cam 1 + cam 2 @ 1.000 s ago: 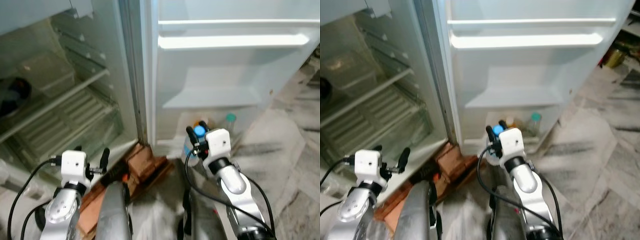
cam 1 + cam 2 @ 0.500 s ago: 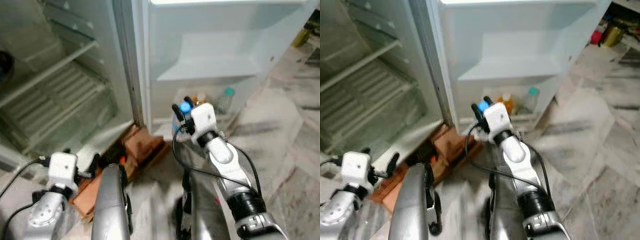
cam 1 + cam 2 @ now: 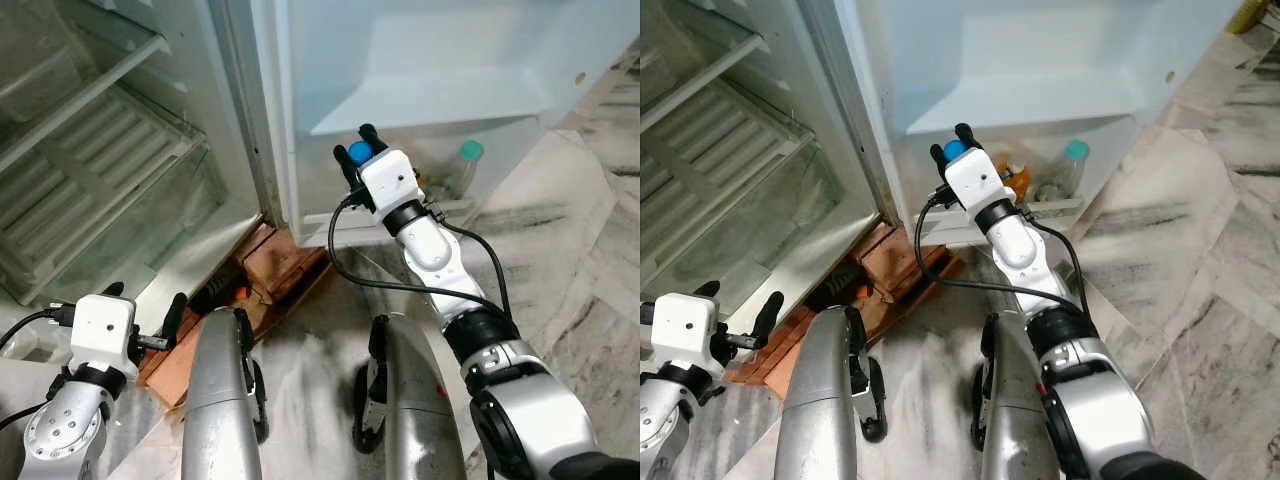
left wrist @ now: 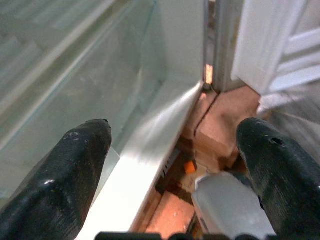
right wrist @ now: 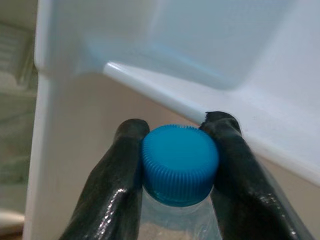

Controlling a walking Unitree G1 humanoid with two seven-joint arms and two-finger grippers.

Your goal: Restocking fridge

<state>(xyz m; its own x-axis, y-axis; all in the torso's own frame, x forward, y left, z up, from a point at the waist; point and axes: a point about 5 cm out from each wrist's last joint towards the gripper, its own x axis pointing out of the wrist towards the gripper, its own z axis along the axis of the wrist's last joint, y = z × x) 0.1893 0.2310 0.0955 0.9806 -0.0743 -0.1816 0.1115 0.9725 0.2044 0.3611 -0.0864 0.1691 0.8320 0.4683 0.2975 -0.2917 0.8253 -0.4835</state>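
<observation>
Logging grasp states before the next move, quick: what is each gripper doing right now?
Left gripper: open, holding nothing, low by the fridge's bottom edge.
Right gripper: shut on the clear plastic bottle with a blue cap, at the door shelf.

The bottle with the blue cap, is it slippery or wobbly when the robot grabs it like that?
Probably a bit wobbly: the right gripper pinches the bottle just at its blue cap, so the body may swing. The cap's ridges likely help grip. The clear plastic looks thin, so it might dent if squeezed lower down.
</observation>
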